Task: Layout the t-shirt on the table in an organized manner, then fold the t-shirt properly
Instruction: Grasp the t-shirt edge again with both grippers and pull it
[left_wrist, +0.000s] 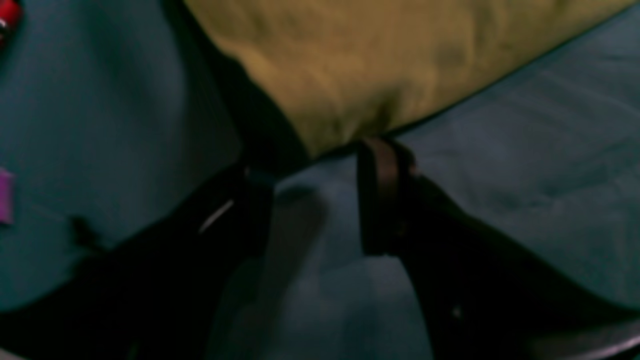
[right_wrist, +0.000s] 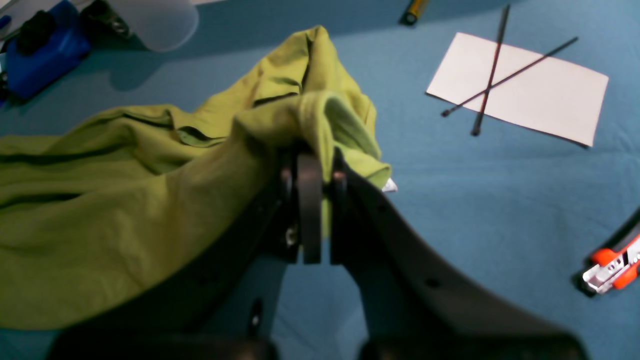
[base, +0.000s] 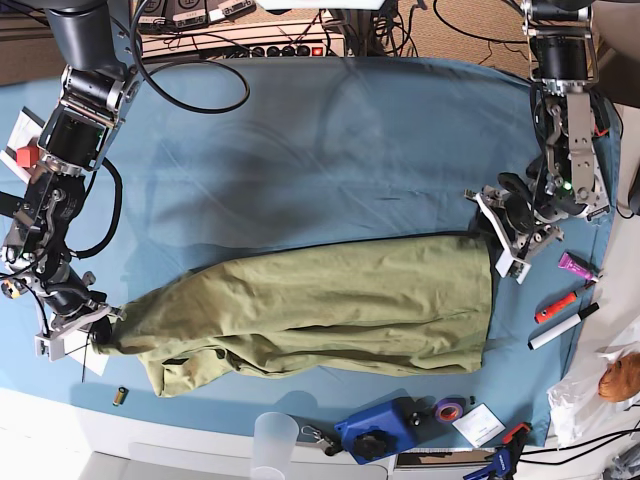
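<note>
The table (base: 330, 130), covered in light blue cloth, fills most of the base view. The t-shirt (base: 310, 310), olive green, lies stretched lengthwise across the near half of the table, mostly flat, with loose folds along its near edge and bunched cloth at the end by the right gripper.

The left gripper (base: 497, 243) sits at one far corner of the t-shirt, on the right in the base view. In its wrist view the left gripper (left_wrist: 320, 160) has its two fingers apart, and the corner of the t-shirt (left_wrist: 380, 65) lies on the table just beyond the tips; the picture is dark and blurred, but the cloth is not pinched.

The right gripper (base: 100, 322) is at the opposite end of the t-shirt. In its wrist view the right gripper (right_wrist: 312, 165) has its fingers closed tight on a bunched fold of the t-shirt (right_wrist: 110, 200), which is lifted well off the table (right_wrist: 475, 200) there.

Beyond that end of the t-shirt, a white sheet of paper (right_wrist: 520, 85) lies on the table with two thin black sticks (right_wrist: 492, 75) crossed on it. A clear plastic cup (base: 273, 440) and a blue tool (base: 385, 430) sit at the near table edge, below the t-shirt. Past the left gripper's end of the t-shirt lie a red marker (base: 555, 307) and a white marker (base: 562, 327).
</note>
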